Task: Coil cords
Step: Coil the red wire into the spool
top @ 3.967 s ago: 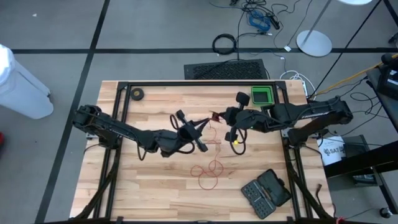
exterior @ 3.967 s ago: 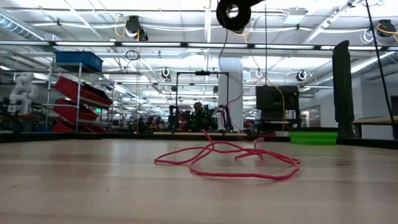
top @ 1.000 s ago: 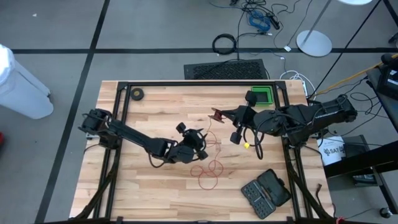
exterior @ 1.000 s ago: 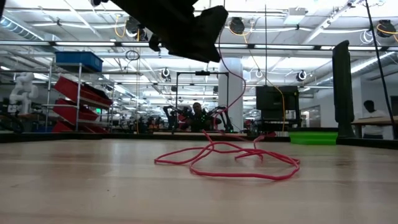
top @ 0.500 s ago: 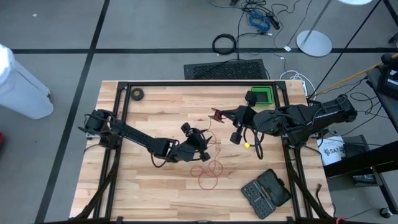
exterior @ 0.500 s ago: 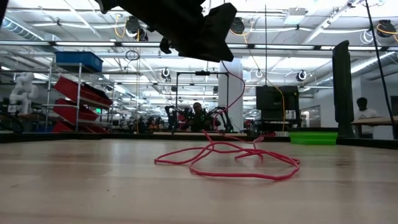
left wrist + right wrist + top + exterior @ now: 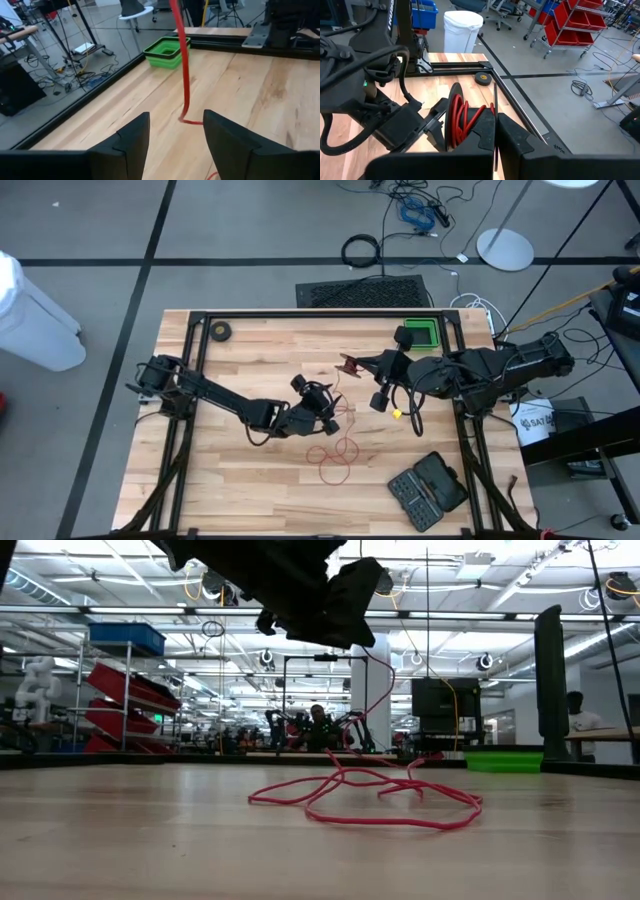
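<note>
A thin red cord [image 7: 335,452] lies in loose loops on the wooden table [image 7: 240,480]. One strand [image 7: 185,65] rises from the loops [image 7: 370,795] to a black reel [image 7: 456,120] wound with red turns. My right gripper [image 7: 358,366] is shut at that reel, high over the table's far right part. My left gripper [image 7: 328,412] hovers above the loops, open. In the left wrist view its fingers [image 7: 131,142] stand apart, and the hanging strand shows just ahead in line with the gap, untouched. My right gripper is shut at the reel's near side [image 7: 487,125], and its own fingers [image 7: 512,137] hide the exact spot. The reel stands on edge, lifted clear of the table, with its red turns beside the fingertips. The cord hangs slack from it.
A green bin [image 7: 422,333] stands at the far right corner. A black case [image 7: 428,488] lies at the near right. A small black roll [image 7: 220,331] sits at the far left. Black frame rails [image 7: 300,314] edge the table.
My left gripper has sunk well down toward the table. The cord's loops have kept still, and my right gripper with the reel has risen.
</note>
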Tool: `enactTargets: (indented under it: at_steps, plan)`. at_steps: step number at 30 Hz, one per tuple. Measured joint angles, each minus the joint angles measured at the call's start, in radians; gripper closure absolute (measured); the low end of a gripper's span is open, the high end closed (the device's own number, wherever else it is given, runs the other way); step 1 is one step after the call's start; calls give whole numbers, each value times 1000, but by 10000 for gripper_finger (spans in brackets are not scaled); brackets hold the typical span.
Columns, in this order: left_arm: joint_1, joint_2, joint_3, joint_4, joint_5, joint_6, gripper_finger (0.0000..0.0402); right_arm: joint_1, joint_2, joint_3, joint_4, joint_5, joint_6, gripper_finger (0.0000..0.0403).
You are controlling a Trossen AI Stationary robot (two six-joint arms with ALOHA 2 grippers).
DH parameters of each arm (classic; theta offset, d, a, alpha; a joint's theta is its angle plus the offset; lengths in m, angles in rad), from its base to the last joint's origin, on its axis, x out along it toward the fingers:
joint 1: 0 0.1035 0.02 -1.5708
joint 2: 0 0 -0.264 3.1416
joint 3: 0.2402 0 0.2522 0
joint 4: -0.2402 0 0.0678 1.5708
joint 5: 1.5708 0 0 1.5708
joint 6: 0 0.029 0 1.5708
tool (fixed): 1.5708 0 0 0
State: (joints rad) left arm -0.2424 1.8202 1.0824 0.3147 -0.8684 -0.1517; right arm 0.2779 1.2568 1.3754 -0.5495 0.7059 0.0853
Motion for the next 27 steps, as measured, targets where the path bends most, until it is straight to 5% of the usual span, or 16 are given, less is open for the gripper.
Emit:
enactTargets:
  at_steps: [12, 23, 27]
  plan:
    - [-1, 0, 0, 16, 0, 12, 277, 0, 0, 0, 0, 0, 0, 403]
    - [-1, 0, 0, 17, -1, 57, 391, 0, 0, 0, 0, 0, 0, 403]
    - [-1, 0, 0, 17, -1, 56, 392, 0, 0, 0, 3, 1, 7, 403]
